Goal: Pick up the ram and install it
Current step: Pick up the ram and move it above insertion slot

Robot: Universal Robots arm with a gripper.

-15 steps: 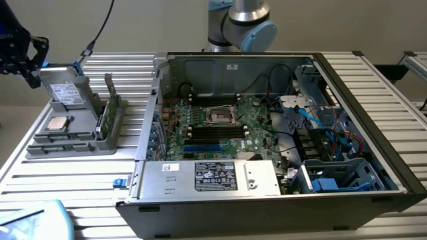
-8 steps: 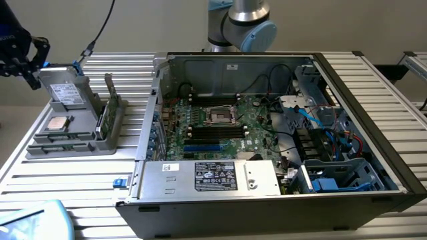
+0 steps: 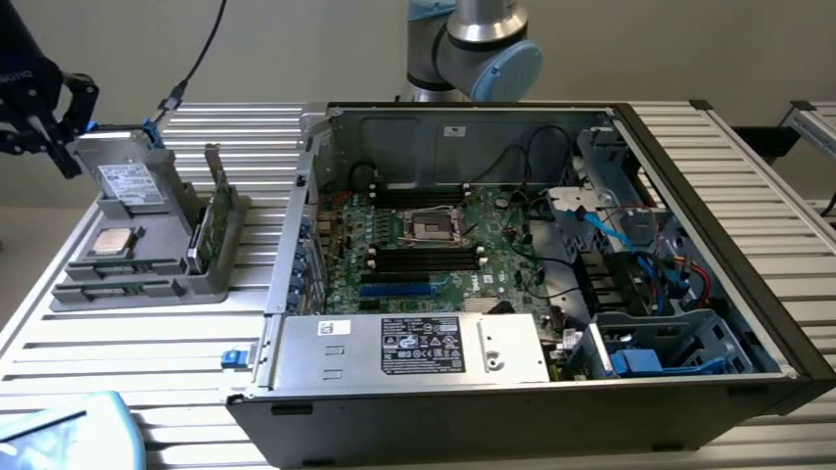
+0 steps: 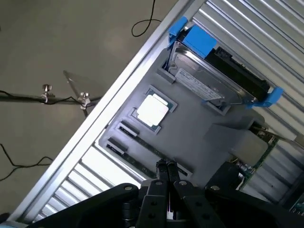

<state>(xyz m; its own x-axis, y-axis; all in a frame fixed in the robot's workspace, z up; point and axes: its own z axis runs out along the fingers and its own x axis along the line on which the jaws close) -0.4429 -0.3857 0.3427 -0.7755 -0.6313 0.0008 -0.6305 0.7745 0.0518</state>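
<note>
Fingers (image 4: pixel 161 172) pressed together and holding nothing hang well above the ram (image 4: pixel 142 143), which sits on edge in a slot of the grey tray (image 4: pixel 199 137) on the desk (image 4: pixel 95 166). It looks light, stiff and easily damaged, so I'd pinch its flat faces mid-length. Its long axis lies square to the desk's edge, pointing toward the open computer case (image 3: pixel 523 245).

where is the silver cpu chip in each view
Exterior view: the cpu chip lies flat in the grey tray at the exterior view's left, nearer the camera than the upright hard drive.
Wrist view: the cpu chip sits in a square recess of the grey tray, between the hard drive and the shut fingers.
Shared landmark: the hard drive with its white label.
</note>
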